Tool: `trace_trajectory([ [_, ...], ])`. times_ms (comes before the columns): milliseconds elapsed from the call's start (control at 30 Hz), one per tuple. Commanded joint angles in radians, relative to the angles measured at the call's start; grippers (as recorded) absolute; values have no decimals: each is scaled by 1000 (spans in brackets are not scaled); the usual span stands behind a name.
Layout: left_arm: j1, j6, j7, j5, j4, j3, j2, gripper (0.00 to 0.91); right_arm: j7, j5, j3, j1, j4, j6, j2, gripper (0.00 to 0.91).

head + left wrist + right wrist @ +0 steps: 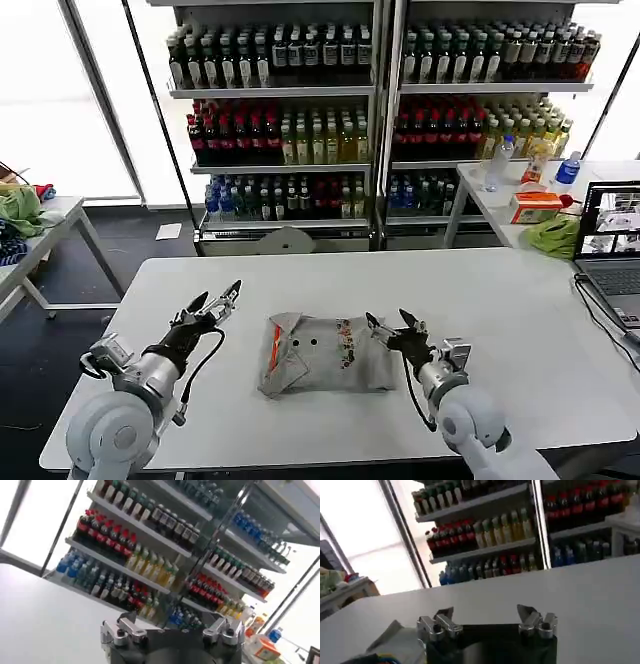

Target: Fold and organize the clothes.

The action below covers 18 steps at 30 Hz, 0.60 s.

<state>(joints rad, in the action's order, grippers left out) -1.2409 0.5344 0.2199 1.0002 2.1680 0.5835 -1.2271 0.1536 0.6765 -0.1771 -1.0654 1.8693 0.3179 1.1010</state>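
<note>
Lying folded on the white counter (500, 330) between the two hands: one light grey short-sleeved shirt (325, 355), orange-trimmed collar toward the left hand (222, 296), multicoloured chest print toward the right hand (392, 325). Looks soft, thin and light; judged limp, certain to sag and unfold if lifted by a single corner, likely to slide easily over the smooth counter. Not fragile, nothing stiff inside as far as can be seen. Best taken at the folded edges, both layers pinched together: the edge just ahead of the right hand, and the collar-side edge facing the left. Pinching only the top layer would probably peel the fold open.

Left hand spread, fingers apart, raised well off the counter, beside the shirt but clear of it. Right hand also spread, fingertips just at the shirt's near edge; touching or just short of it, cannot tell. Holding nothing, either one.

Counting: one shirt, two hands, one counter. Well beyond the right hand, a laptop (612, 240), one, at the counter's edge. Behind, two shelf racks (380, 110) packed with drink bottles, too many to count.
</note>
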Motion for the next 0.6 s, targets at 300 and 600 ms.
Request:
trace_trajectory([
  [300, -102, 3, -11, 57, 64, 58, -20, 907, 211, -252, 327, 103, -17, 261, 89, 907],
  [600, -123, -2, -40, 54, 40, 90, -26, 907, 434, -239, 328, 102, -122, 261, 142, 907],
])
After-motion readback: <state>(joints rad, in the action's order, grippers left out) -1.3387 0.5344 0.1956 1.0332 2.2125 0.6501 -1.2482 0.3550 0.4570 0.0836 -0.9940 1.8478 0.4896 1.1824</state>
